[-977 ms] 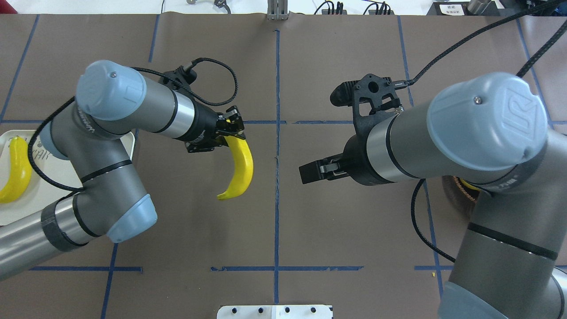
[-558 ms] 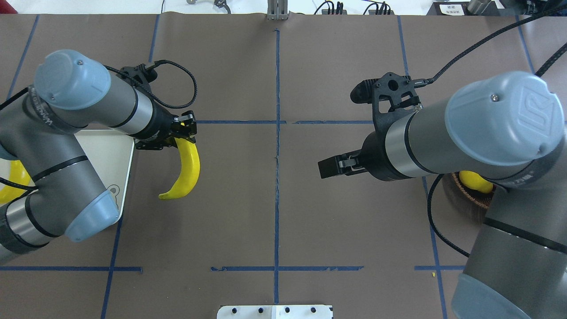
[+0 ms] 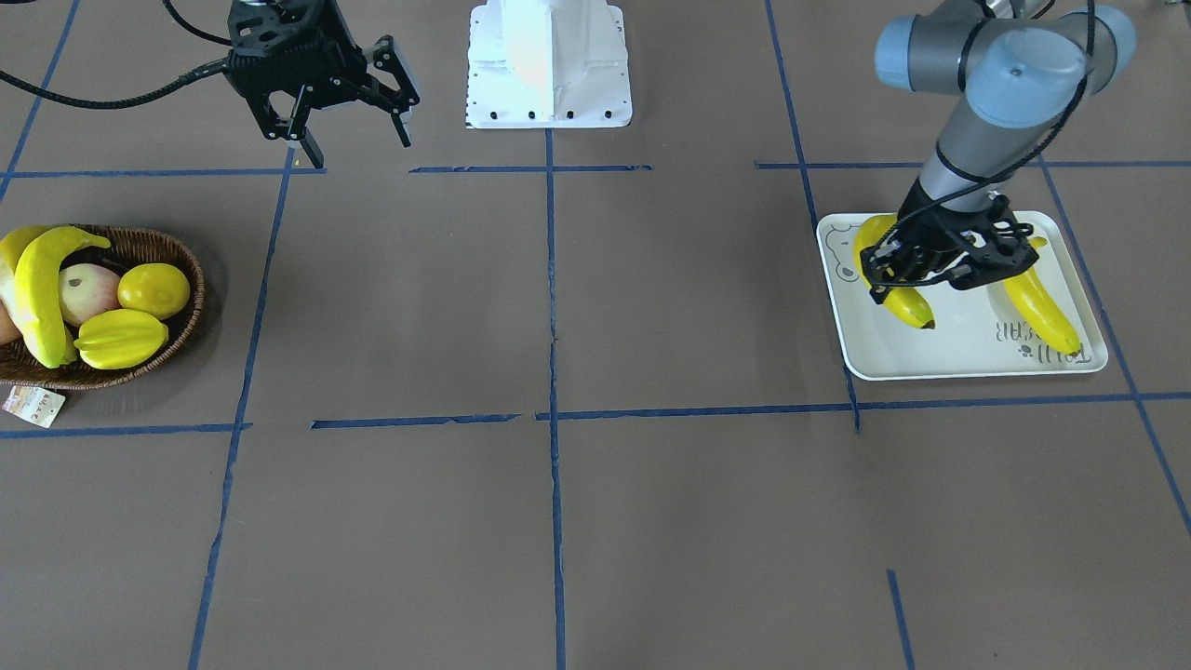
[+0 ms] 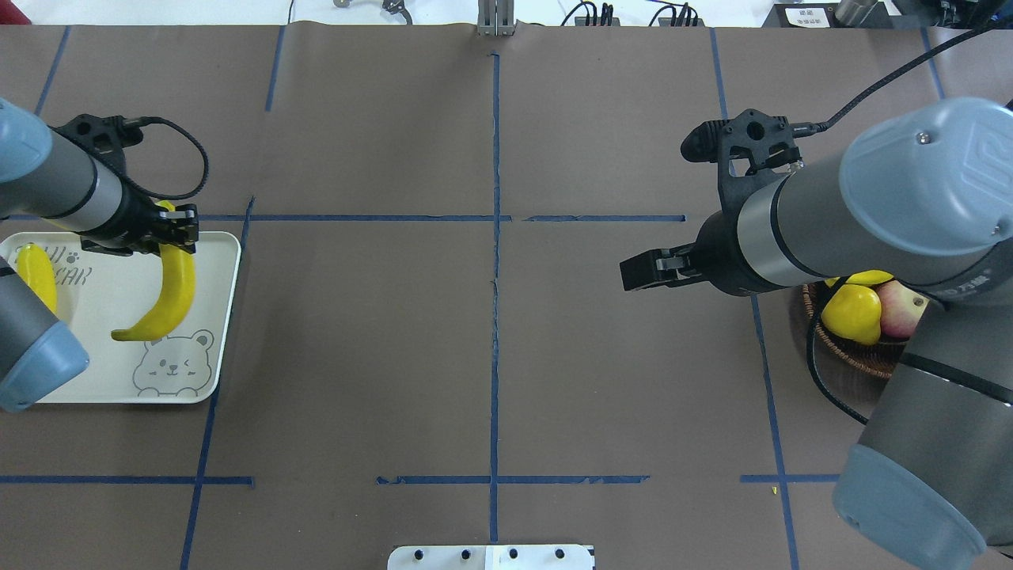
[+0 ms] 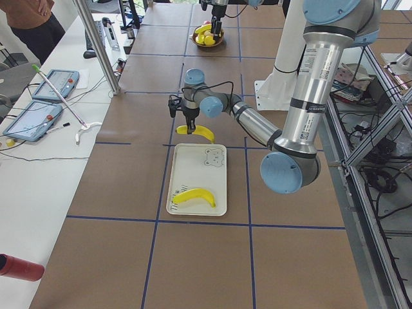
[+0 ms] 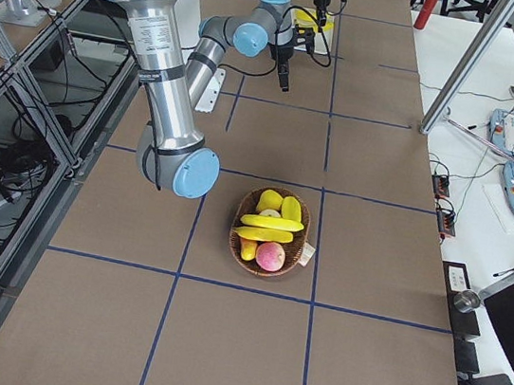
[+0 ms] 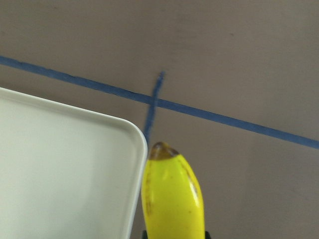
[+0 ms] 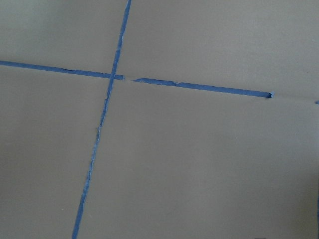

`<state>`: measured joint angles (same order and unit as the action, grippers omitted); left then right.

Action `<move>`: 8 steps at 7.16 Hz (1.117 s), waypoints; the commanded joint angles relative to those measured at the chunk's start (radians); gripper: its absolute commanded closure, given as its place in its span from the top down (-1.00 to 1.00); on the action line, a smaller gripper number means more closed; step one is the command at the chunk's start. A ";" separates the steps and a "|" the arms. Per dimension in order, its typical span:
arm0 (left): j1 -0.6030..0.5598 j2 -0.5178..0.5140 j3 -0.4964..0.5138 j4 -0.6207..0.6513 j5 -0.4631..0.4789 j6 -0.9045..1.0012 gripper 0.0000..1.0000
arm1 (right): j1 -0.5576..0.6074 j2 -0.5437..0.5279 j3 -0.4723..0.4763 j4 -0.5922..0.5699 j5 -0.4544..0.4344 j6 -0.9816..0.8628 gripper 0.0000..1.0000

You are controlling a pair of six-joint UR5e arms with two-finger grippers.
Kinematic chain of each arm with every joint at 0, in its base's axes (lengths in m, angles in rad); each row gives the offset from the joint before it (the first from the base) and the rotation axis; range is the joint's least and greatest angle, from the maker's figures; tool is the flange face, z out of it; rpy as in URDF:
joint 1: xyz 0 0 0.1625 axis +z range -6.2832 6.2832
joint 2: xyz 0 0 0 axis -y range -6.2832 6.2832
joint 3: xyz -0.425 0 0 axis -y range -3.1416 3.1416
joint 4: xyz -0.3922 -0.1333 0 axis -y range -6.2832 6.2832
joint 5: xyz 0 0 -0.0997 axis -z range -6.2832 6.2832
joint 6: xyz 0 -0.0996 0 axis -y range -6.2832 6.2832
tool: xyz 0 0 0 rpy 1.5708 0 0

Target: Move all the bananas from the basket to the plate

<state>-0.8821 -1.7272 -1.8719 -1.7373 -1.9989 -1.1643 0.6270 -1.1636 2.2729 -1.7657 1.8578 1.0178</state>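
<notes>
My left gripper (image 4: 179, 235) is shut on the top end of a banana (image 4: 163, 298), which hangs over the right side of the white plate (image 4: 103, 372). From the front, this banana (image 3: 895, 284) is under the left gripper (image 3: 930, 265), above the plate (image 3: 968, 361). A second banana (image 3: 1037, 307) lies flat on the plate. The left wrist view has the held banana (image 7: 172, 196) beside a plate corner (image 7: 65, 164). The wicker basket (image 3: 189, 312) holds two more bananas (image 3: 42, 288). My right gripper (image 3: 361, 149) is open and holds nothing, above bare table.
In the basket sit a lemon (image 3: 153, 288), a starfruit (image 3: 121, 340) and an apple (image 3: 88, 290). A paper tag (image 3: 33, 402) lies by its rim. The robot's white base (image 3: 549, 65) stands at the table's edge. Blue tape lines cross the brown table.
My left arm has carried the banana leftward from near the table's middle to over the plate. My right arm has drawn back to the right, uncovering more of the basket.
</notes>
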 commanded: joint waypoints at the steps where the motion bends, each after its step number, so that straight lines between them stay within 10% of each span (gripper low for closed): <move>1: -0.047 0.041 0.074 -0.002 -0.001 0.008 -1.00 | 0.008 -0.002 -0.006 0.000 0.000 0.011 1.00; 8: -0.051 0.080 0.278 -0.160 0.003 0.023 -1.00 | 0.007 -0.001 -0.024 0.002 -0.005 0.012 1.00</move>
<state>-0.9327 -1.6540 -1.6380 -1.8249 -1.9970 -1.1442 0.6342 -1.1660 2.2514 -1.7643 1.8538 1.0295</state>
